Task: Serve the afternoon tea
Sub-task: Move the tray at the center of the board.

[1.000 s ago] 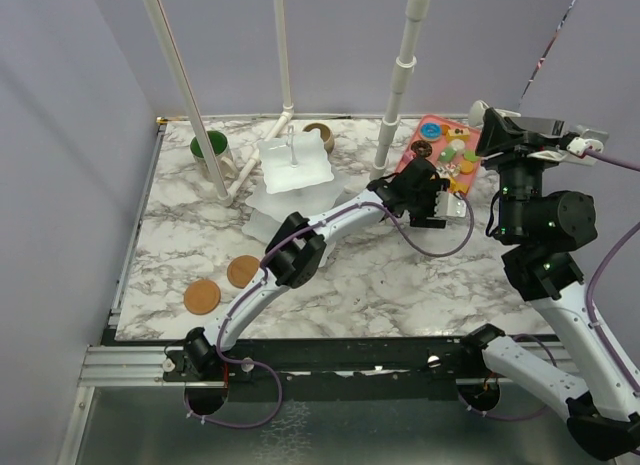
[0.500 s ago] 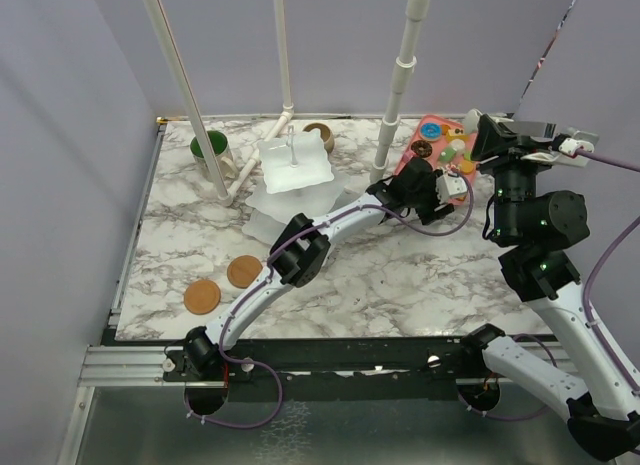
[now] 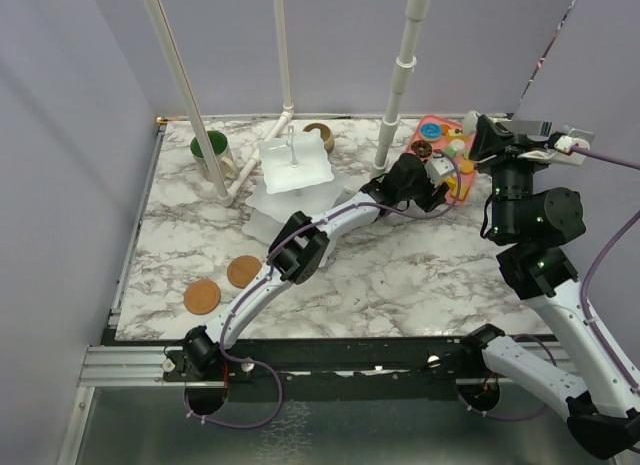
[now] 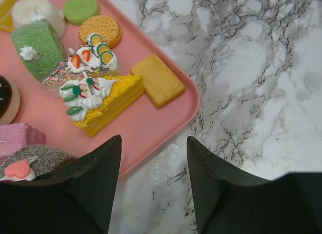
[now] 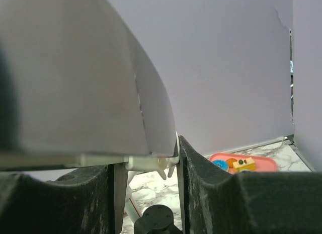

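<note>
The white three-tier stand [image 3: 292, 175] is at the back middle of the table. A green-lined mug [image 3: 210, 145] is to its left and a tan mug [image 3: 319, 135] is behind it. Toy pastries lie on the pink tray [image 4: 151, 118]: a yellow cake slice [image 4: 103, 100], a yellow biscuit [image 4: 157, 79] and a green cake cube [image 4: 37, 48]. My left gripper [image 4: 153, 158] hangs open over the tray's near corner, holding nothing. My right gripper [image 5: 146, 163] is raised at the right, shut on the metal tongs [image 5: 75, 83].
Two brown round coasters [image 3: 202, 296] [image 3: 243, 271] lie at the front left. White pipes [image 3: 400, 85] stand upright at the back, around the stand. The purple walls close in the left, back and right sides.
My left gripper has moved further back over the tray's corner and its jaws have narrowed somewhat. My right arm with the tongs has shifted slightly left.
</note>
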Available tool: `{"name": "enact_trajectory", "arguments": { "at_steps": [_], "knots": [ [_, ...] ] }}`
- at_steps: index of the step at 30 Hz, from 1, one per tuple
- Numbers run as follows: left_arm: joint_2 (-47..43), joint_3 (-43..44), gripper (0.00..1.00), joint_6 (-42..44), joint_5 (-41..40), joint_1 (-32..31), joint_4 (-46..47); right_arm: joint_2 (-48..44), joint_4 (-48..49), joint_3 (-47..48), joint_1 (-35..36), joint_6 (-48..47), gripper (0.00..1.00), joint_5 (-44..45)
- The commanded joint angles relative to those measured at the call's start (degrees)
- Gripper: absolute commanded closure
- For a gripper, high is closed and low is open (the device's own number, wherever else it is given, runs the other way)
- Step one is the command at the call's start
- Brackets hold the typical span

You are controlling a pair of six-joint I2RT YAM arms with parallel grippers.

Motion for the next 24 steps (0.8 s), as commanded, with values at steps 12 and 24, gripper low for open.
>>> {"name": "enact_trajectory", "arguments": {
  "at_steps": [12, 24],
  "knots": [
    [4.36, 1.98, 0.64, -6.8, -13.15, -1.13, 9.08, -1.14, -3.04, 0.0, -0.22, 2.6, 0.73, -0.46],
    [4.48, 0.09, 0.64, -0.21, -15.47, -1.86, 7.4, -1.68, -3.99, -0.26, -0.22, 3.19, 0.73, -0.51]
  ]
}}
